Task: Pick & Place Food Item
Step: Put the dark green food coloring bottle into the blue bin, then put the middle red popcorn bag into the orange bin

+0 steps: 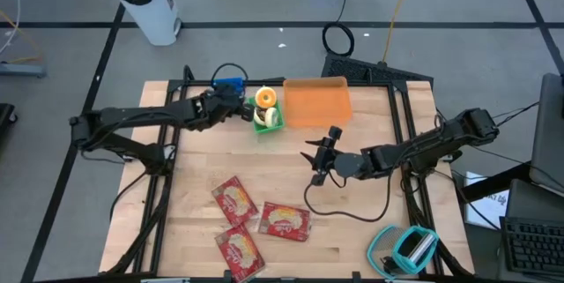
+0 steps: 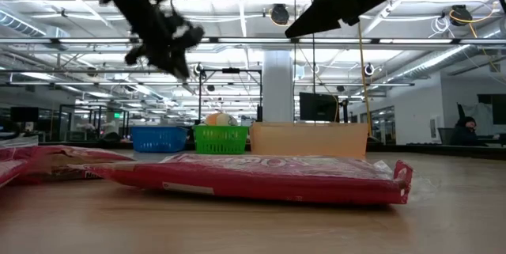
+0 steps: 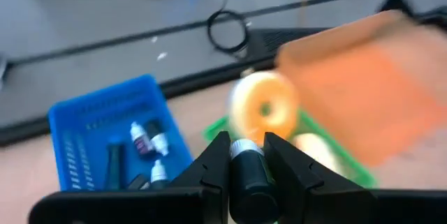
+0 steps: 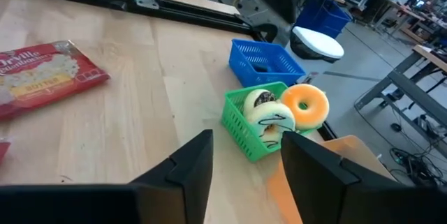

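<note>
1. My left pincer hangs over the counter's far edge, above the blue basket and beside the green basket. It is clamped on a small dark bottle with a pale cap.
2. The bottle looks light, rigid and smooth, so I judge it could slip; gripping its body across the middle, as now, seems soundest.
3. The green basket holds donuts: soft, light, easily dented. An orange bin stands just beside it.
4. My right pincer hovers near the counter's middle, fingers apart, holding nothing.
5. Three red snack packets lie flat near the front edge. I judge them light, crinkly and slippery; a pinch at an edge suits them best.
</note>
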Tool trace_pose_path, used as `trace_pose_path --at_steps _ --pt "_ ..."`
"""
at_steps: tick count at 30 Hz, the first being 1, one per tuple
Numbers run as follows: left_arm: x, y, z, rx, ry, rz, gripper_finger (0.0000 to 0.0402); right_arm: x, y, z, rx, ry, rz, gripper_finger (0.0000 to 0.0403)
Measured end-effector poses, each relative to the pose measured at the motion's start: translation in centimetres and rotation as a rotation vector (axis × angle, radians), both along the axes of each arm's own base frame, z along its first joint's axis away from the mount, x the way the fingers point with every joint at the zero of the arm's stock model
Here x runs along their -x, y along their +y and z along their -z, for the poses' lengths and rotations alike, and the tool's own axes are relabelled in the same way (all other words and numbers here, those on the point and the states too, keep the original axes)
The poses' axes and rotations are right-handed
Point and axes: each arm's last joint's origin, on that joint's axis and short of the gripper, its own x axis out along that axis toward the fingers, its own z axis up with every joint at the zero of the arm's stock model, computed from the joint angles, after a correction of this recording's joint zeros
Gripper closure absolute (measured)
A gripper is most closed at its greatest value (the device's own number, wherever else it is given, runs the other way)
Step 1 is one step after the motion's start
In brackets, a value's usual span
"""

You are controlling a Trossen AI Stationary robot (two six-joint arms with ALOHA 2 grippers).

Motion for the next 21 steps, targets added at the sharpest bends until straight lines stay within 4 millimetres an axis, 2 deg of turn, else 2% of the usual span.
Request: trace_pose_path --at_steps 5,9,14,21 --pt "2.5 3.3 4.1 0.112 -0.021 -0.118 0.0338 0.0 -0.1 0.1 0.003 0.008 0.003 0.025" --pt "4.1 4.5 6.4 0.2 -0.072 -0.132 0.0338 0.0 -0.1 0.0 0.018 0.014 -0.003 0.0248" --pt "5.0 4.9 7.6 0.237 -0.12 -0.119 0.0323 -0.1 -0.3 0.0 0.017 0.009 0.005 0.025" --pt "5.1 5.2 7.6 0.212 -0.139 -0.163 0.0279 -0.1 -0.5 0.0 0.014 0.007 0.009 0.025"
